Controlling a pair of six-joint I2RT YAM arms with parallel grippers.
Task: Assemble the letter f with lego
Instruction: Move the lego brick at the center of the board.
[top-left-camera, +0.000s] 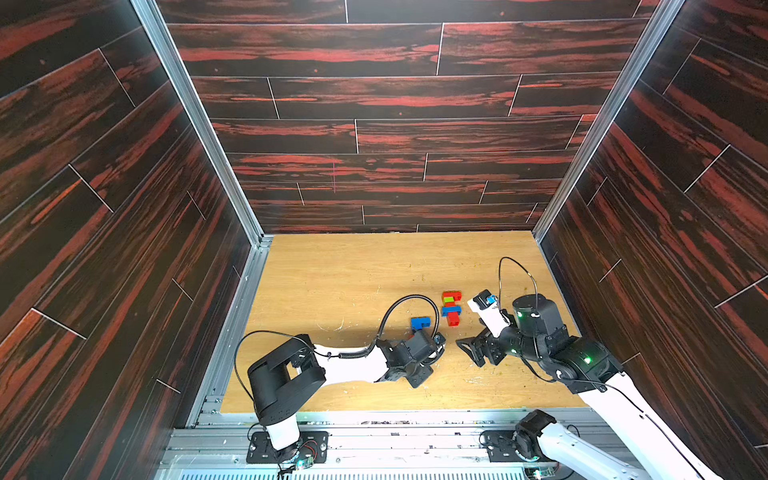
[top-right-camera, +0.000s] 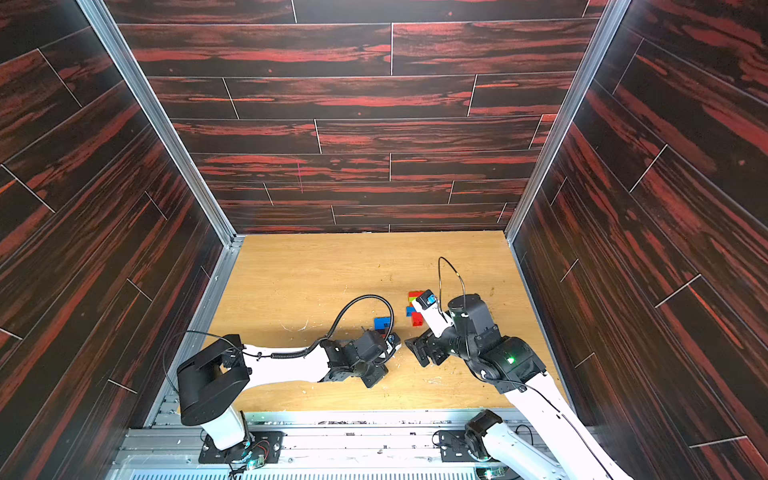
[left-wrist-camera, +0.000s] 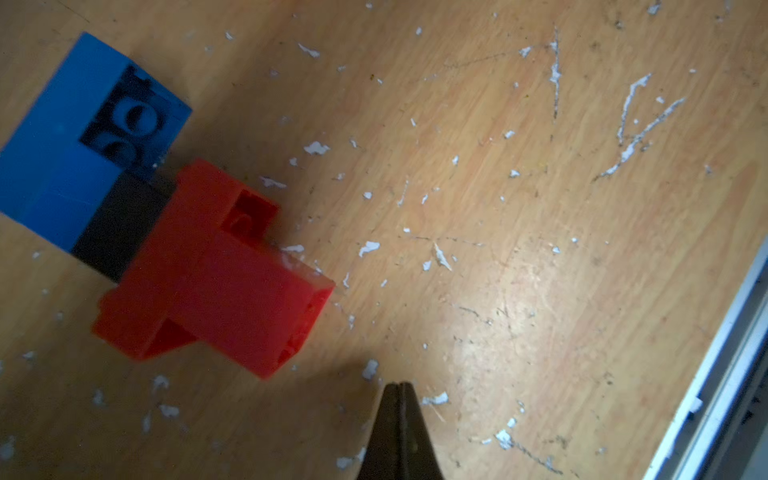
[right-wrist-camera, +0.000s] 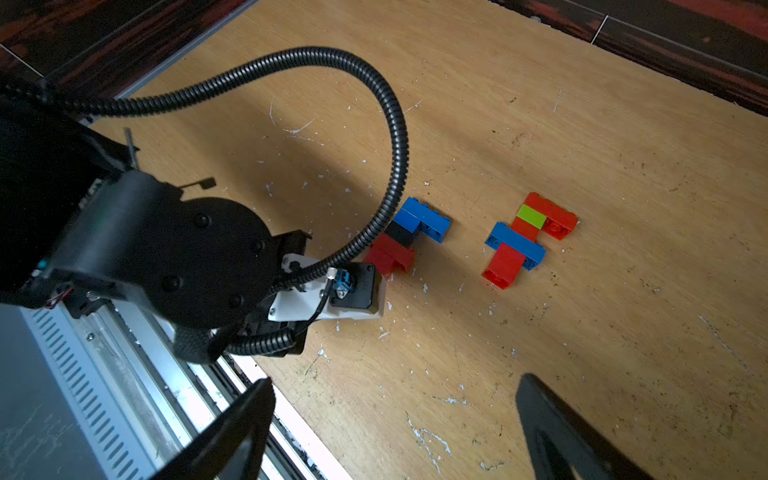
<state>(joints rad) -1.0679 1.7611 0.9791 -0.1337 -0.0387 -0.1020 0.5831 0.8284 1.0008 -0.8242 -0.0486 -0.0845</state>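
Right wrist: lego (right-wrist-camera: 515, 246) in two multicoloured clusters.

Your two arms share one look: the left arm (top-left-camera: 353, 365) and the right arm (top-left-camera: 536, 316) both have white shells on the long links and chunky black housings at the joints. The left tool (left-wrist-camera: 399, 390) has slim, dark fingers tapering to a point. The right tool (right-wrist-camera: 397, 380) has broad black fingers (right-wrist-camera: 552, 419).

Behind the left tool you'll see:
- a ribbed black conduit (right-wrist-camera: 392, 124)
- round screw heads (right-wrist-camera: 202, 220)
- a black camera (right-wrist-camera: 359, 291) on a white bracket (right-wrist-camera: 299, 307), with a blue plug (right-wrist-camera: 343, 286)

Behind the right tool run a thin black cable (top-left-camera: 517, 266) and a green light (top-left-camera: 587, 359). Each arm stands on a black base plate (top-left-camera: 316, 444).
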